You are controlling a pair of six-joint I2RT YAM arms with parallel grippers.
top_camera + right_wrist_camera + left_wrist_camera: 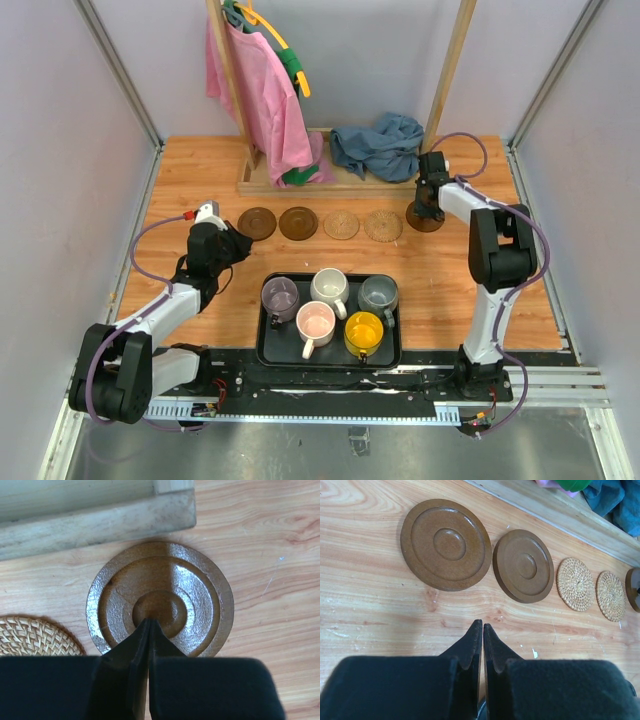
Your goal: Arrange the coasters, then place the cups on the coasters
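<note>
The right end effector (149,622), pressed together and empty, is pointing its tips at the centre of the brown coaster (202,595) at the row's right end, just beside a woven coaster (30,637). The left end effector (482,626), likewise pressed together, is hovering well apart.

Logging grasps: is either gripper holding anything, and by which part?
Nothing held: left gripper and right gripper are shut and empty, only the right one over a brown coaster.

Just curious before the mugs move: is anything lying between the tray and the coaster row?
Nothing lies on the table between the tray and the coasters. Only the right gripper, shut, sits over the rightmost dark coaster.
</note>
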